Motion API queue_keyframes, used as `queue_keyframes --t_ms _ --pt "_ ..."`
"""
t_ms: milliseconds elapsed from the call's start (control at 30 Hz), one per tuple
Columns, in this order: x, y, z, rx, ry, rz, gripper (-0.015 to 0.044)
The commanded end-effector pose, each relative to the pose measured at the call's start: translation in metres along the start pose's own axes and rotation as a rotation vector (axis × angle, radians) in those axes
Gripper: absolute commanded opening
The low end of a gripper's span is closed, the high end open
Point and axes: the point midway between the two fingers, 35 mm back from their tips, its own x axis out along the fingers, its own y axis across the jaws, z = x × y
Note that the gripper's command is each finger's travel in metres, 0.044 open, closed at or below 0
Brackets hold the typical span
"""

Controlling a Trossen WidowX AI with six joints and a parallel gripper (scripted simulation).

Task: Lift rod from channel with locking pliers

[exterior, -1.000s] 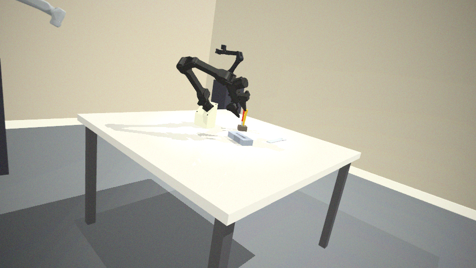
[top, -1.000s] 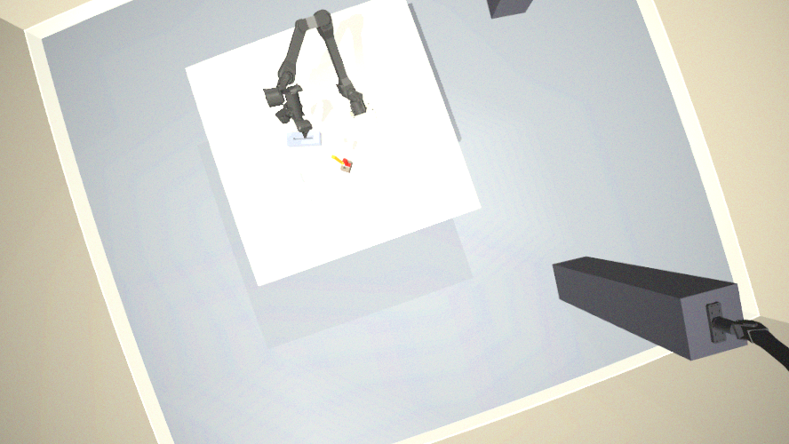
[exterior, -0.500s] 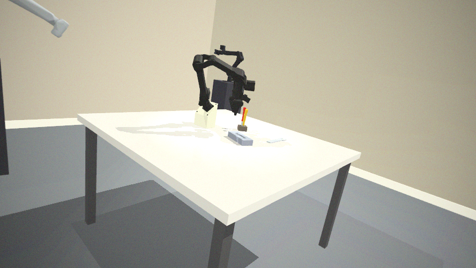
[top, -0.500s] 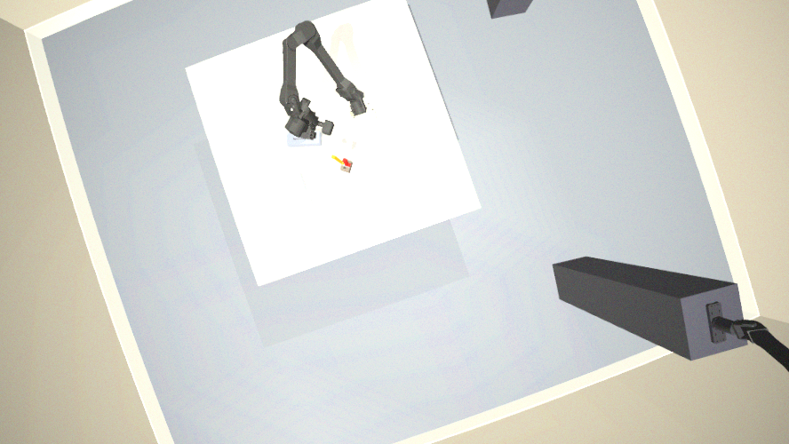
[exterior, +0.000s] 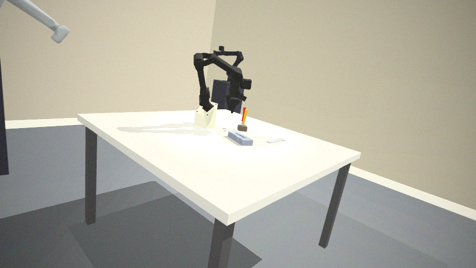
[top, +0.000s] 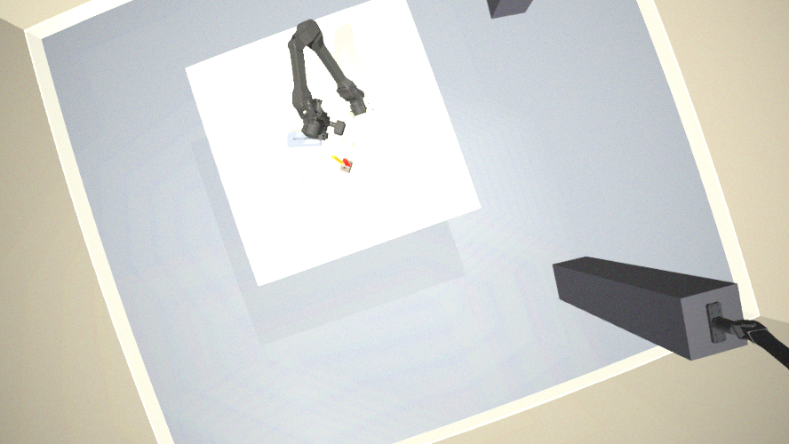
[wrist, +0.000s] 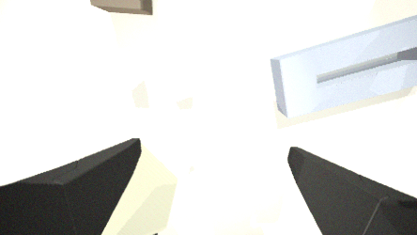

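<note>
1. Exterior view: the gripper [exterior: 232, 111] [wrist: 215, 148] hung open and unladen above the table [exterior: 186, 156] [top: 353, 220], near the block [exterior: 240, 138] [top: 303, 138] [wrist: 343, 70].
2. Near the block, the pliers [exterior: 243, 116] [top: 344, 161] stood upright in their holder [exterior: 242, 128] [top: 346, 167] [wrist: 127, 6].
3. Whether the rod lay inside the block, the pictures could not tell.

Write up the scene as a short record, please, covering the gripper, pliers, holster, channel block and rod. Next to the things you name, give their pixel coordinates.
gripper: open, nothing held, above the table [top: 386, 181] [exterior: 213, 172]
locking pliers: upright, red and yellow handles up [top: 338, 160] [exterior: 245, 116]
holster: brown block under the pliers [top: 346, 169] [exterior: 242, 128] [wrist: 126, 6]
channel block: pale blue, slotted, lying on the table [top: 297, 142] [exterior: 245, 142] [wrist: 301, 89]
rod: cannot be made out
pliers on rod: no
</note>
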Motion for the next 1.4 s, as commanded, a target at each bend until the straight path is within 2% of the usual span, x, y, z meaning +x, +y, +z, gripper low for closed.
queue_keyframes --t_ms 0,367,467,800,1367 --pt "0.002 0.026 -0.008 0.001 0.005 0.003 0.044" --pt "0.001 0.09 -0.026 -0.001 0.004 0.007 0.044" --pt "0.001 0.092 -0.025 -0.001 0.005 0.007 0.044" --pt "0.001 0.091 0.032 0.001 0.001 0.007 0.044" --pt "0.009 0.091 0.079 0.003 -0.002 0.007 0.044"
